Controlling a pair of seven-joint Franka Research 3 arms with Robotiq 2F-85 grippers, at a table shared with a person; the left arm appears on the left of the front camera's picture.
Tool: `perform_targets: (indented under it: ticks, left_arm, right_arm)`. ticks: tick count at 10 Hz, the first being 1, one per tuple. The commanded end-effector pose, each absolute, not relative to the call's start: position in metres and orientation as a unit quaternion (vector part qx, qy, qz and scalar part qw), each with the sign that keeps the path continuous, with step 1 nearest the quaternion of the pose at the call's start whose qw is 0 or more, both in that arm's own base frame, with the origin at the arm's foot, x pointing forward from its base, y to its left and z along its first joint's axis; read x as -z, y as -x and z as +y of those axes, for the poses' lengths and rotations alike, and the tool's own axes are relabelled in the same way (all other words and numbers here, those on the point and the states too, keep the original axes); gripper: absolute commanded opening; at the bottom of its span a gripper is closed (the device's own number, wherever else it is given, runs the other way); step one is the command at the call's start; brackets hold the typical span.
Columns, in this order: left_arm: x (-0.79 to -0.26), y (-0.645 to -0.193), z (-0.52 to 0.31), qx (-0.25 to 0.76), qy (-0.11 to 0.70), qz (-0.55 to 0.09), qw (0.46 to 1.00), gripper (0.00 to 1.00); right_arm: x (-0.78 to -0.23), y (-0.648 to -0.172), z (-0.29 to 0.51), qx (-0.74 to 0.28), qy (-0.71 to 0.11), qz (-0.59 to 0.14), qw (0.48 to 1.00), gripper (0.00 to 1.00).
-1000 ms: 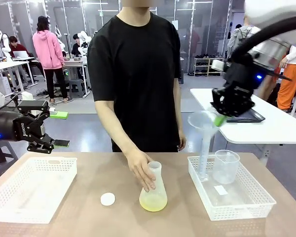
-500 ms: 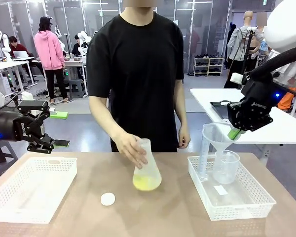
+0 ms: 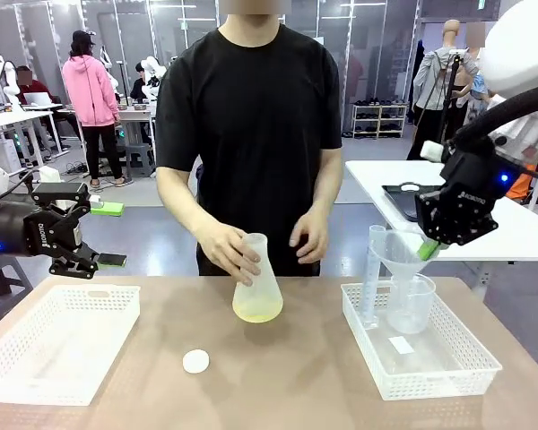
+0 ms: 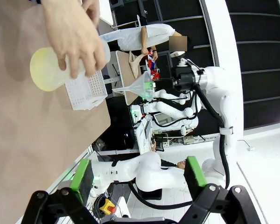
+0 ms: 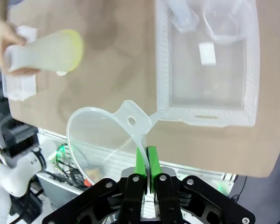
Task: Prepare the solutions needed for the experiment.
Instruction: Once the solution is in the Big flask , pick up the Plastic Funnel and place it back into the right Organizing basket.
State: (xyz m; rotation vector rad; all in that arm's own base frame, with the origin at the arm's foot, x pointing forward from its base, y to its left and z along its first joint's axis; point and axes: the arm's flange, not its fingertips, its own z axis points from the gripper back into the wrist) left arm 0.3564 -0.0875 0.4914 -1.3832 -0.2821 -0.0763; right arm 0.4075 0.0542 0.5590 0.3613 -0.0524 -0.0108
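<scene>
**Solution [image 3: 257, 311] raised in flask, funnel set over beaker**

- Pale yellow-green liquid is seen as a shallow layer in the bottom of the frosted conical flask [image 3: 255, 285].
- The flask is gripped near its neck by the person's hand [image 3: 222, 253]. It is held tilted, apparently clear of the surface [image 3: 296, 390], toward the far edge and left of the right tray [image 3: 430, 383]. It is judged to be raised for swirling.
- The person's other hand [image 3: 309, 240] is held free, just right of the flask.
- The funnel [image 3: 399, 251] is pinched by its tab in the clenched right hand [image 3: 428, 248]. Its stem points down at the mouth of the beaker [image 3: 414, 305], beside the graduated cylinder [image 3: 371, 273], probably so the funnel can be put down in the beaker.
- The left hand [image 3: 82, 228] hangs released, grasping nothing, beyond the far left corner of the left tray [image 3: 72, 291].
- The white cap [image 3: 195, 361] lies on the near part of the surface, so the flask's mouth is left open.

Against a second ago:
- The flask, then standing on the surface near the cap, has been lifted and carried farther back.
- The person's other hand has been brought forward.
- The funnel has been lowered and shifted right, from above the cylinder.
- The left hand is unchanged.
</scene>
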Motion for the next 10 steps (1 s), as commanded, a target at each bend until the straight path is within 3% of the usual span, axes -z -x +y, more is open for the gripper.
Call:
perform_targets:
  ticks: [1, 4, 10]
  left_arm:
    - [-0.493, -0.357, -0.089, 0.035, 0.635, -0.134, 0.76, 1.0]
    - [-0.493, -0.357, -0.089, 0.035, 0.635, -0.134, 0.76, 1.0]
    - [-0.493, -0.357, -0.089, 0.035, 0.635, -0.134, 0.76, 1.0]
  right_arm:
    - [-0.539, -0.426, 0.041, 0.072, -0.19, 0.045, 0.978, 0.03]
    - [-0.506, -0.45, 0.032, 0.152, -0.178, 0.113, 0.966, 0.03]
    - [-0.456, -0.505, 0.014, 0.248, -0.111, 0.113, 0.956, 0.03]
